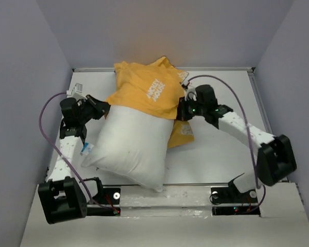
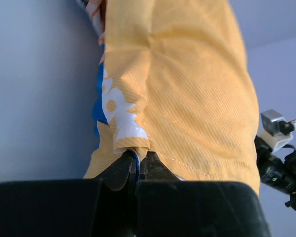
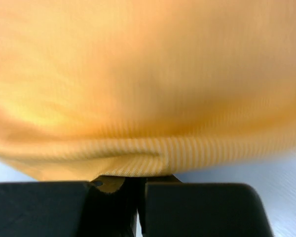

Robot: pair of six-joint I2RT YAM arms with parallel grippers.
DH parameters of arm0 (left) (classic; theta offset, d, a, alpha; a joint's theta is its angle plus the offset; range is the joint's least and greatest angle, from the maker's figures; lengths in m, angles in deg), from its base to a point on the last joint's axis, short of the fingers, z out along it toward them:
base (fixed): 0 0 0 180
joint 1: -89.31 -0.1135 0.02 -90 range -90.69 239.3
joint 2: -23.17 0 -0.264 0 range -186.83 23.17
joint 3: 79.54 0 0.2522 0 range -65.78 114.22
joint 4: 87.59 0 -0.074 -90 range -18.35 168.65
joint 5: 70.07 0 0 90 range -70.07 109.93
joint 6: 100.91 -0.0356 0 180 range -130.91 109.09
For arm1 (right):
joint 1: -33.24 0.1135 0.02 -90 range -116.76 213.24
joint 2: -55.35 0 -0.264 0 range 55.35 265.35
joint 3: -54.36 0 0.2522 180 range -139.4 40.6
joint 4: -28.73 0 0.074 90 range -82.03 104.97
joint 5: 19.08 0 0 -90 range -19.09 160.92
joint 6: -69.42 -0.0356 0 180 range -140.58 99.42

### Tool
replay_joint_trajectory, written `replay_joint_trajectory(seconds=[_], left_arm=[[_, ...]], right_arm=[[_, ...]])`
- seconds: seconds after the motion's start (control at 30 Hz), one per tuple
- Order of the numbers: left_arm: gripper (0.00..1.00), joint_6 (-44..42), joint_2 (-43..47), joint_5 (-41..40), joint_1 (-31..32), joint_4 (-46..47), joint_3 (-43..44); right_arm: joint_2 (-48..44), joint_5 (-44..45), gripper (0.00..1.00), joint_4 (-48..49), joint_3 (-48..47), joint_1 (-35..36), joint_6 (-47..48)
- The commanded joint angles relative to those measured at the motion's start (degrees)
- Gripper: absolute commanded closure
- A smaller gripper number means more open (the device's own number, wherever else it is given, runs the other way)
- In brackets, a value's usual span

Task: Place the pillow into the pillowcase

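The white pillow (image 1: 134,146) lies slantwise on the table, its near corner by the front edge and a small blue tag (image 1: 86,149) at its left corner. The orange-yellow pillowcase (image 1: 149,90) covers the pillow's far end; a fold of it shows below the right side. My left gripper (image 1: 104,109) is at the case's left edge, shut on its hem (image 2: 137,160), where blue lining shows beside the pillowcase (image 2: 187,89). My right gripper (image 1: 181,110) is at the case's right edge. Its jaws (image 3: 138,178) are shut on the blurred fabric of the pillowcase (image 3: 148,89).
Grey walls close in the white table (image 1: 221,149) on three sides, with a raised rim along the far edge (image 1: 221,69). Purple cables loop above both arms. A small white camera (image 1: 77,90) sits on my left gripper. The right arm (image 2: 281,163) shows in the left wrist view.
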Motion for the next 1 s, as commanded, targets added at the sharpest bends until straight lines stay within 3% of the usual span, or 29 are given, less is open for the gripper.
replay_joint_trajectory(seconds=[0.0,0.1,0.2,0.23,0.27,0.33,0.4,0.47,0.5,0.53,0.6,0.63,0.67,0.7,0.77,0.8,0.83,0.87,0.9,0.97], left_arm=[[1.00,13.42,10.54,12.94,-0.45,10.97,14.55],[1.00,19.50,10.02,16.10,-2.03,16.93,16.68],[1.00,27.75,6.51,17.52,-4.06,25.52,13.71],[1.00,37.53,5.98,17.26,-4.15,31.13,8.12],[1.00,43.11,5.63,16.91,-4.06,43.19,4.93],[1.00,50.17,6.58,15.50,-4.06,48.84,-0.26],[1.00,48.89,9.64,16.90,-4.85,44.92,-1.78],[1.00,46.94,13.68,16.47,-3.89,40.52,-2.04],[1.00,48.25,14.67,16.20,-3.19,41.29,-2.83],[1.00,50.96,15.02,16.81,-0.31,44.08,-5.44],[1.00,58.33,15.90,13.33,4.09,54.16,-9.67],[1.00,54.28,15.82,7.82,7.07,50.65,-10.04],[1.00,47.36,13.03,5.94,6.58,36.51,-4.82],[1.00,37.03,10.74,3.48,5.71,34.46,-1.11],[1.00,27.91,6.43,1.45,7.96,25.37,8.45],[1.00,24.82,7.11,-2.39,9.20,25.73,8.68],[1.00,21.14,8.07,-4.34,11.65,24.61,8.85],[1.00,17.27,10.35,-6.97,13.41,14.85,9.64],[1.00,14.45,12.02,-9.00,13.43,11.88,8.52],[1.00,12.40,20.33,-15.33,13.52,10.71,-0.78]], right_arm=[[-16.67,-34.69,1.00,-4.45,-20.58,-2.27,-5.40],[-13.17,-40.65,1.00,-4.10,-33.34,-8.24,-14.10],[-1.85,-45.49,1.00,3.51,-37.50,-16.33,-27.88],[0.88,-43.68,1.00,3.72,-37.06,-16.95,-28.78],[3.17,-40.88,1.00,1.37,-35.93,-16.96,-26.62],[7.14,-37.87,1.00,-5.03,-30.05,-15.30,-22.22],[1.57,-30.88,1.00,-9.02,-23.21,-10.22,-15.80],[-2.24,-32.92,1.00,-8.06,-17.38,-8.70,-15.35],[-4.00,-39.38,1.00,-6.40,-16.59,-8.70,-16.83],[-7.49,-42.57,1.00,1.09,-14.06,-8.70,-24.32],[-10.16,-43.49,1.00,11.84,-11.15,-8.70,-33.93],[-9.12,-41.66,1.00,20.68,-9.83,-8.70,-38.42],[-5.81,-40.86,1.00,21.47,-10.25,-10.52,-41.77],[-1.33,-41.72,1.00,19.73,-17.65,-11.15,-41.45],[7.63,-39.64,1.00,17.78,-28.21,-11.16,-42.24],[8.72,-37.09,1.00,15.26,-30.36,-11.16,-39.46],[9.25,-35.50,1.00,10.97,-30.55,-11.16,-37.43],[9.95,-34.88,1.00,10.67,-25.77,-11.16,-37.23],[10.05,-34.87,1.00,11.79,-25.72,-11.16,-37.23],[10.05,-33.91,1.00,14.26,-14.77,-11.16,-35.56]])
